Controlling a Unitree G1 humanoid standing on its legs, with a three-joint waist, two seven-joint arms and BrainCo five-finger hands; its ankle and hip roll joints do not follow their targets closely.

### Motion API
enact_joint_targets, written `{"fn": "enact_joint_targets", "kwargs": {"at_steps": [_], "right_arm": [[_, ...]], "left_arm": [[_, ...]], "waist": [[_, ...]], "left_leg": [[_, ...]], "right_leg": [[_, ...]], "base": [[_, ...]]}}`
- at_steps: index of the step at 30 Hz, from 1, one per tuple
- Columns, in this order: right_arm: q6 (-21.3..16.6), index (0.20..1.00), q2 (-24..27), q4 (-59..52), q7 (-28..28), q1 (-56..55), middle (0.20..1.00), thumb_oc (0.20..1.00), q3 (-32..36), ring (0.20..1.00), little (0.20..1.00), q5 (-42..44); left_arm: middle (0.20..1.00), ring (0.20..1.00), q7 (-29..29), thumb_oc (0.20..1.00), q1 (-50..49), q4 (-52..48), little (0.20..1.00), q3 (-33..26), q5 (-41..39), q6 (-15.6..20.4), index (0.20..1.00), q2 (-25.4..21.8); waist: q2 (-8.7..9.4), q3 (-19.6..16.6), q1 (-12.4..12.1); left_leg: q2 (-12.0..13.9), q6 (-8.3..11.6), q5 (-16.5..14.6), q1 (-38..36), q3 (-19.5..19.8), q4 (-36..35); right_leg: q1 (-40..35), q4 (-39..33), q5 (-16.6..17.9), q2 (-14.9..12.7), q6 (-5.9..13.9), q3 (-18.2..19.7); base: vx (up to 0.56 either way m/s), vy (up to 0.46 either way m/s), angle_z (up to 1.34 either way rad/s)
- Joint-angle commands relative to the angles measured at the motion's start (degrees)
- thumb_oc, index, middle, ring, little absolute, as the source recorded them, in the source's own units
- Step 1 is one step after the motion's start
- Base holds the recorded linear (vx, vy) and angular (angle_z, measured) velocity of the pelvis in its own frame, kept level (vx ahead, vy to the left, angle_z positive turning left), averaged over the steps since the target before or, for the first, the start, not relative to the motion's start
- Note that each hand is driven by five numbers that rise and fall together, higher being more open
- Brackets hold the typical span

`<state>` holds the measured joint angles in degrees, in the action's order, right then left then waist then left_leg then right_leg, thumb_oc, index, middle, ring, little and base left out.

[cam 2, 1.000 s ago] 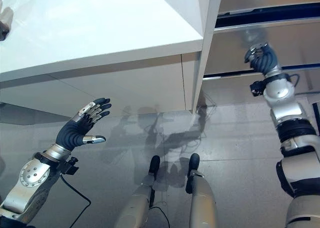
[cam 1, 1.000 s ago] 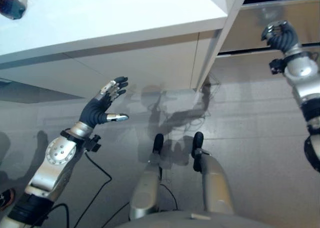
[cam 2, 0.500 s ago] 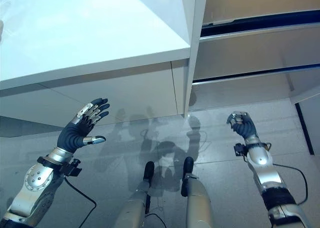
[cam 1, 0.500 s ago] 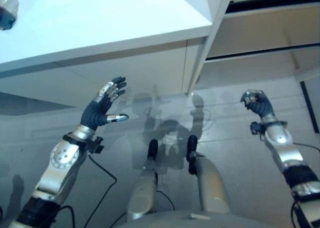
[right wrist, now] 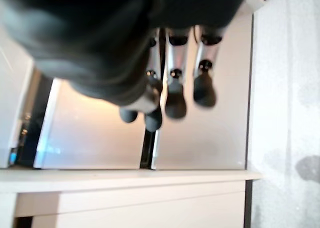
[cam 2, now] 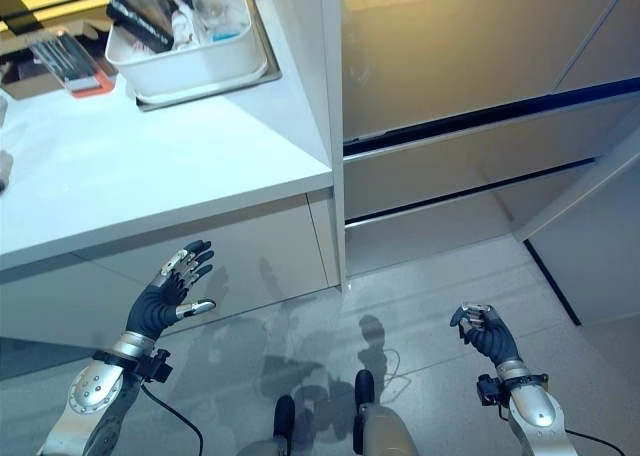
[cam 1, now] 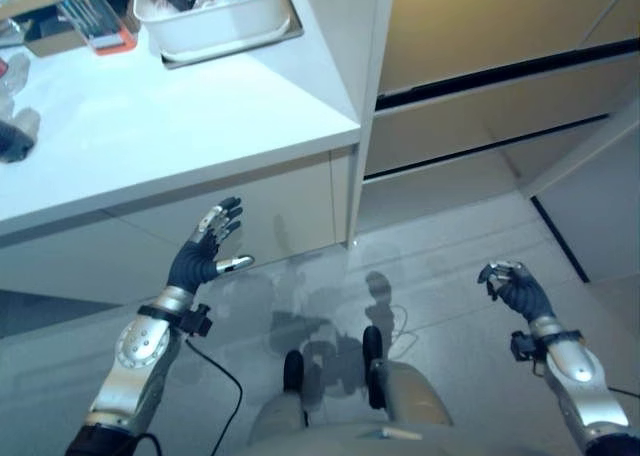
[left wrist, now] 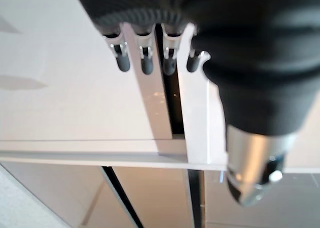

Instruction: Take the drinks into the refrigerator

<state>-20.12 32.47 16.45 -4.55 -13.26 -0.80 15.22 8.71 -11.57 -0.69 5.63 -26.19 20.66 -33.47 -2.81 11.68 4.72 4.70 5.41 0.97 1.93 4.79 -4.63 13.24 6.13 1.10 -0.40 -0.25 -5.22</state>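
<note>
Refrigerator (cam 2: 450, 66) panels, pale and glossy, fill the right side ahead of the robot, split by 2 dark horizontal seams, and all of them sit flush and shut. Its left edge stands right against the end of a white counter (cam 1: 150, 136), which runs off to the robot's left over plain white cabinet fronts. Grey speckled floor (cam 2: 420, 296) lies below both.

On the counter's far part, close to the refrigerator side, sits a white tub (cam 1: 220, 28) crammed with small mixed items, resting on a flat grey tray (cam 1: 291, 28). Left of the tub lies a red-edged case (cam 1: 95, 26) with thin metal pieces on it. At the counter's far left edge, cut by the frame, are 2 small shapes (cam 1: 14, 141), the nearer dark and the farther clear; they could be the drinks, but too little shows to tell.

Neither hand holds anything. The left hand (cam 1: 198, 261) is raised in front of the cabinet fronts below the counter top, fingers straight and spread, thumb out to the side, touching nothing. The right hand (cam 1: 516, 288) hangs low over the floor, well clear of the refrigerator, with its fingers curled in around empty air.
</note>
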Motion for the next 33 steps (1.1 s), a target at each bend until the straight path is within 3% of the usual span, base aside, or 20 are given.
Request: {"fn": "enact_joint_targets", "kwargs": {"at_steps": [1, 14, 21, 24, 25, 26, 27, 28, 33], "right_arm": [[-3.41, 1.000, 1.66, -2.16, -0.56, 0.59, 1.000, 1.000, -0.84, 1.000, 1.000, -0.58], [-2.72, 1.000, -0.87, 3.12, -0.82, -0.68, 1.000, 1.000, -3.03, 1.000, 1.000, -3.14], [-1.56, 1.000, -5.02, 18.16, 1.14, 3.43, 1.000, 1.000, -7.80, 1.000, 1.000, -5.61], [-1.18, 1.000, -6.54, 23.94, 1.80, 4.67, 1.000, 1.000, -8.90, 1.000, 1.000, -6.85], [-0.61, 1.000, -8.16, 29.72, 2.58, 6.19, 1.000, 1.000, -9.66, 1.000, 1.000, -7.41], [-0.66, 1.000, -8.18, 29.81, 2.60, 6.27, 1.000, 1.000, -9.66, 1.000, 1.000, -7.42], [0.05, 1.000, -9.84, 35.95, 2.84, 7.20, 1.000, 1.000, -9.61, 1.000, 1.000, -7.32], [-0.01, 1.000, -9.85, 36.04, 2.85, 7.28, 1.000, 1.000, -9.62, 1.000, 1.000, -7.32], [3.49, 1.000, -14.06, 51.30, 2.99, 10.29, 1.000, 1.000, -8.47, 1.000, 1.000, -6.68]], "left_arm": [[1.000, 1.000, 0.27, 1.000, -1.63, 0.89, 1.000, -1.56, 1.83, 4.04, 1.000, 0.27], [1.000, 1.000, -0.05, 1.000, -4.57, 8.17, 1.000, -1.86, 5.25, 3.98, 1.000, 3.38], [1.000, 1.000, -4.71, 1.000, -0.01, 30.72, 1.000, 2.27, 16.17, 4.21, 1.000, 6.34], [1.000, 1.000, -5.78, 1.000, 1.47, 38.82, 1.000, 2.50, 18.64, 3.98, 1.000, 7.92], [1.000, 1.000, -6.62, 1.000, 3.19, 46.88, 1.000, 2.43, 20.49, 3.27, 1.000, 9.57], [1.000, 1.000, -6.67, 1.000, 3.30, 47.03, 1.000, 2.44, 20.53, 3.36, 1.000, 9.62], [1.000, 1.000, -6.92, 1.000, 4.21, 53.48, 1.000, 2.14, 21.97, 2.70, 1.000, 11.15], [1.000, 1.000, -6.95, 1.000, 4.29, 53.57, 1.000, 2.13, 21.99, 2.75, 1.000, 11.18], [1.000, 1.000, -7.03, 1.000, 7.28, 69.95, 1.000, -0.10, 24.87, -2.18, 1.000, 15.21]], "waist": [[2.98, -3.27, -0.02], [3.68, -7.43, -0.23], [4.08, -7.94, -0.79], [4.19, -7.98, -0.99], [4.23, -8.02, -1.11], [4.22, -7.95, -1.12], [4.28, -8.22, -1.20], [4.28, -8.17, -1.21], [4.29, -9.01, -1.38]], "left_leg": [[-3.54, -3.82, -1.85, -2.32, -1.14, 0.06], [-4.05, -4.53, -3.37, -6.27, -1.87, -0.37], [-4.45, -4.84, -3.42, -6.39, -2.16, -0.37], [-4.51, -4.90, -3.47, -6.51, -2.27, -0.37], [-4.60, -4.99, -3.51, -6.70, -2.41, -0.37], [-4.60, -4.99, -3.52, -6.74, -2.42, -0.37], [-4.70, -5.06, -3.63, -7.00, -2.59, -0.37], [-4.70, -5.06, -3.64, -7.03, -2.60, -0.37], [-4.86, -5.19, -3.80, -7.59, -2.53, -0.37]], "right_leg": [[-5.35, -3.29, -0.44, -1.75, 5.62, 1.40], [-9.81, -3.86, -0.99, -2.31, 6.19, 1.17], [-10.37, -4.39, -0.42, -2.73, 6.47, 1.35], [-10.51, -4.48, -0.39, -2.77, 6.47, 1.42], [-10.71, -4.68, -0.32, -2.78, 6.44, 1.55], [-10.74, -4.68, -0.32, -2.78, 6.44, 1.55], [-11.06, -4.88, -0.28, -2.82, 6.44, 1.68], [-11.09, -4.89, -0.29, -2.81, 6.44, 1.69], [-11.94, -5.19, -0.25, -2.84, 6.28, 1.61]], "base": [[0.07, 0.035, -0.24], [0.05, 0.034, -0.03], [0.00, 0.005, 0.00], [0.00, 0.000, 0.00], [0.00, 0.000, 0.00], [0.00, 0.000, 0.00], [0.00, 0.000, 0.00], [0.00, 0.000, 0.00], [0.00, 0.000, 0.00]]}}
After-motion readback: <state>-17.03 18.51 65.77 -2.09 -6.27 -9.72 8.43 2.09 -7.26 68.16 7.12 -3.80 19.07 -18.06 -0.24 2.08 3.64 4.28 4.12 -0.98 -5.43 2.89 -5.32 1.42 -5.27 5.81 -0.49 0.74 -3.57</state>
